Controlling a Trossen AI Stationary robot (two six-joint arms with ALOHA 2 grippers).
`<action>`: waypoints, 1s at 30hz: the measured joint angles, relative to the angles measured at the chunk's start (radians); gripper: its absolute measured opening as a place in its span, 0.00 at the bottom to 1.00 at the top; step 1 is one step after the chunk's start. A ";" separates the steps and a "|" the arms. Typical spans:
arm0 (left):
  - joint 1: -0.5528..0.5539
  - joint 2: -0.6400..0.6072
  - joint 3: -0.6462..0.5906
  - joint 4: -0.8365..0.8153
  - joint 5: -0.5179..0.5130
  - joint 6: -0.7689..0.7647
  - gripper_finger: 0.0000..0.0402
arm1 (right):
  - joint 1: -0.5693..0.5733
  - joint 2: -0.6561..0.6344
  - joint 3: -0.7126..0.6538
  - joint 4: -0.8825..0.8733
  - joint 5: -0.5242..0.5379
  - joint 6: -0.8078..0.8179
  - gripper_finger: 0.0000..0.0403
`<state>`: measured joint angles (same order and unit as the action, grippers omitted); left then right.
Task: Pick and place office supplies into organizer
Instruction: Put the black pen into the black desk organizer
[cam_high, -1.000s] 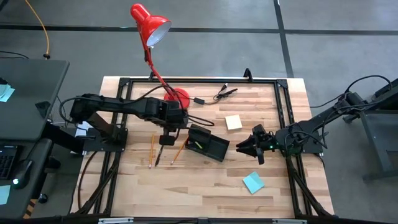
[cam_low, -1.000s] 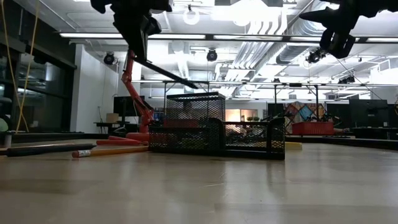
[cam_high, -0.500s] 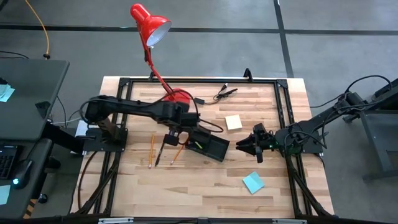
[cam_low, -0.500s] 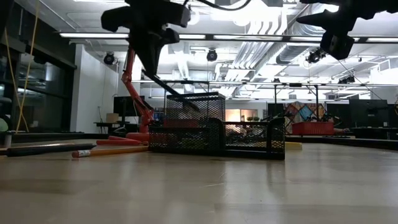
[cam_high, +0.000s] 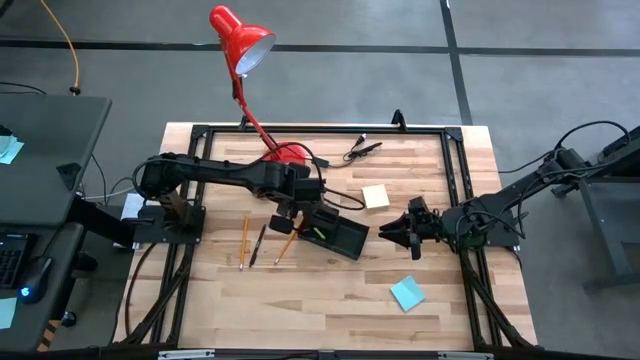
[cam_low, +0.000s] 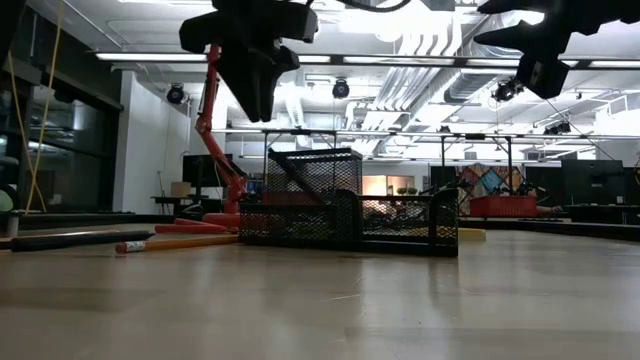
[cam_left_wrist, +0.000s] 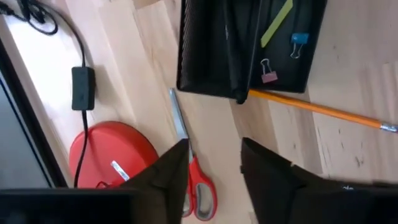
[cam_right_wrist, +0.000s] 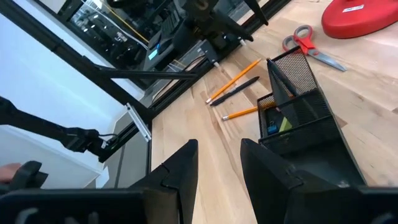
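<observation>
Organizer (cam_high: 336, 235) | long axis slants across table | left claw (cam_high: 287, 213) parted above | right claw (cam_high: 392, 236) parted, empty

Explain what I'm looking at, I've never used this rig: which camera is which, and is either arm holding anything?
Two dark robot arms work at a wooden table. The overhead picture shows everything. The left gripper hangs over one end of the black mesh organizer, and the right gripper waits off its other end. The low picture looks level across the tabletop. The other two come from a camera on each wrist, looking past that arm's own fingers. Both grippers are open and empty. On the table lie pencils, a dark pen, red-handled scissors, a yellow pad, a teal pad and a red lamp.
</observation>
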<state>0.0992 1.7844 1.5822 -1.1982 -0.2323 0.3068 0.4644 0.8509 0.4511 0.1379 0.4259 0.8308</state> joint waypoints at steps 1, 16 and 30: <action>0.000 0.000 0.000 -0.002 -0.006 0.000 0.37 | 0.000 0.000 0.000 0.000 0.000 0.000 0.29; -0.016 -0.010 -0.012 -0.239 0.020 -0.232 0.34 | 0.000 0.000 0.000 0.000 -0.001 -0.006 0.29; -0.294 -0.127 -0.294 0.238 0.163 -0.882 0.31 | 0.001 0.000 0.000 -0.009 -0.157 -0.123 0.29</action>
<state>-0.1951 1.6576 1.2882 -0.9605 -0.0692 -0.5755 0.4652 0.8513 0.4511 0.1287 0.2689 0.7074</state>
